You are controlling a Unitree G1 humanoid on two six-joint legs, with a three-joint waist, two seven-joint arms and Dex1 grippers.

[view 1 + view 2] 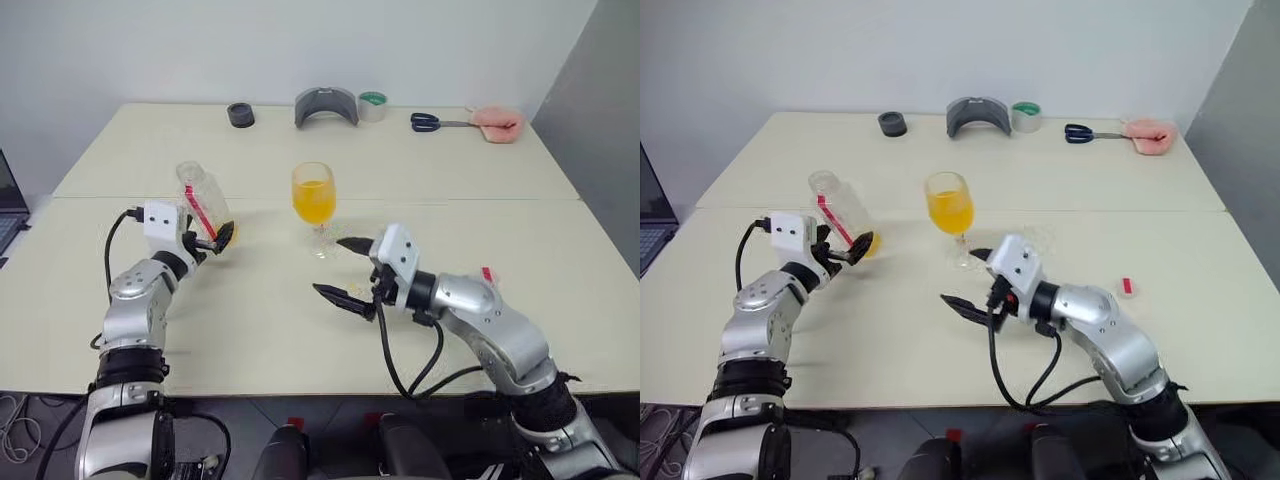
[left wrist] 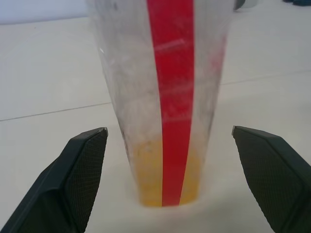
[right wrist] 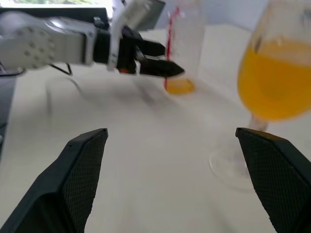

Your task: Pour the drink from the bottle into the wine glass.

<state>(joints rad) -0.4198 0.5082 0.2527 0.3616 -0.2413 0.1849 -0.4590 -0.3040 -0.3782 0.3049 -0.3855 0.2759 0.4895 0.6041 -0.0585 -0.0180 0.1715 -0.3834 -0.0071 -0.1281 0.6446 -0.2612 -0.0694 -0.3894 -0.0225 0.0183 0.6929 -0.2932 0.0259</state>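
Note:
The clear bottle with a red stripe stands on the table at the left, uncapped, with a little orange drink at its bottom. My left gripper is open around its base, and both fingers stand clear of its sides. The wine glass stands at the table's middle, its bowl about half full of orange drink. My right gripper is open just in front of the glass's foot, pointing left, with nothing between its fingers.
Along the far edge lie a black ring, a grey curved piece, a green tape roll, scissors and a pink object. A small red cap lies on the table at the right. A laptop sits at the left edge.

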